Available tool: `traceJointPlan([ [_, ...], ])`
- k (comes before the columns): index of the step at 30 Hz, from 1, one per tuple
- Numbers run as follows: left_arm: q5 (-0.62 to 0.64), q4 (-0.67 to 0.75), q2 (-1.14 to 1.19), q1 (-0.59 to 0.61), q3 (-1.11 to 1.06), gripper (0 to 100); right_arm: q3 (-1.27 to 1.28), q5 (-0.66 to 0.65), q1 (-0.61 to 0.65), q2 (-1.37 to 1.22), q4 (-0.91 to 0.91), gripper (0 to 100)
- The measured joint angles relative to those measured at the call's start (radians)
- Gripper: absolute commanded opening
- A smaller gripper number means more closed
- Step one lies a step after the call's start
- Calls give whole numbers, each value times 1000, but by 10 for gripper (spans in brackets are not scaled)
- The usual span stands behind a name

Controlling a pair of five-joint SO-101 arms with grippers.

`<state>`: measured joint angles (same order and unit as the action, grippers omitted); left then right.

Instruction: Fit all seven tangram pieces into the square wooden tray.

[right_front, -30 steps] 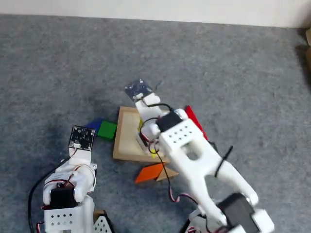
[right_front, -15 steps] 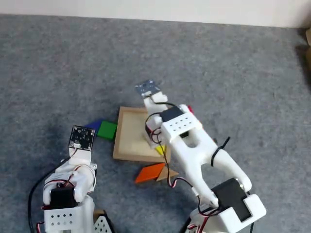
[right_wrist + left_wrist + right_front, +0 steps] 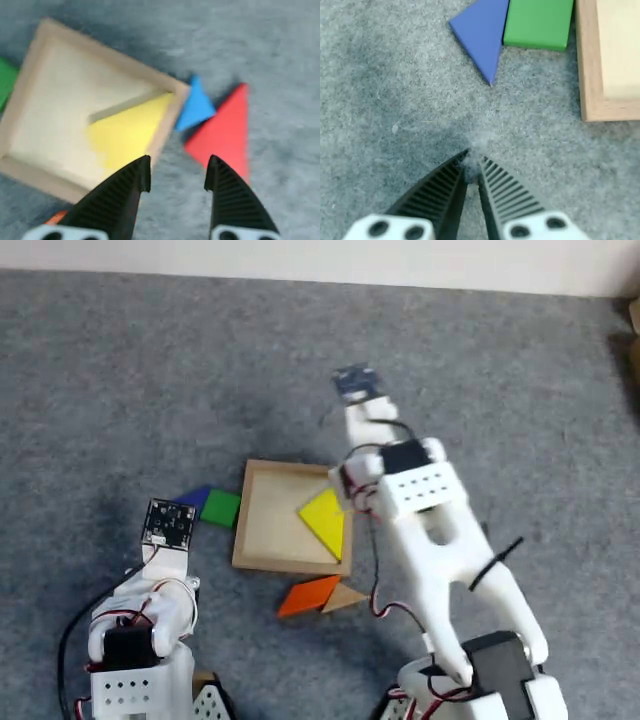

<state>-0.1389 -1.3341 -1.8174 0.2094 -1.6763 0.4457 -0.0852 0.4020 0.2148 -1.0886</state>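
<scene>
Right tool (image 3: pixel 178 169), jaws spread, has lifted off the tray (image 3: pixel 262 530), leaving the yellow triangle (image 3: pixel 326 517) inside: one of seven placed.

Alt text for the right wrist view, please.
A yellow triangle lies in a corner of the square wooden tray. Outside it, on grey carpet, lie a small blue triangle and a red triangle; the right tool hangs open above.
</scene>
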Motion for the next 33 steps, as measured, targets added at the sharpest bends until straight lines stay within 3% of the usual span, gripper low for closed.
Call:
traceJointPlan([
  [6, 0, 0, 0, 0, 0, 7, 0, 0, -97, -11, -2, 351],
  [19, 0, 0, 0, 0, 0, 7, -100, -34, -117, -321, -3, 349],
  [33, 0, 0, 0, 0, 0, 7, -117, -52, -61, -410, -15, 349],
])
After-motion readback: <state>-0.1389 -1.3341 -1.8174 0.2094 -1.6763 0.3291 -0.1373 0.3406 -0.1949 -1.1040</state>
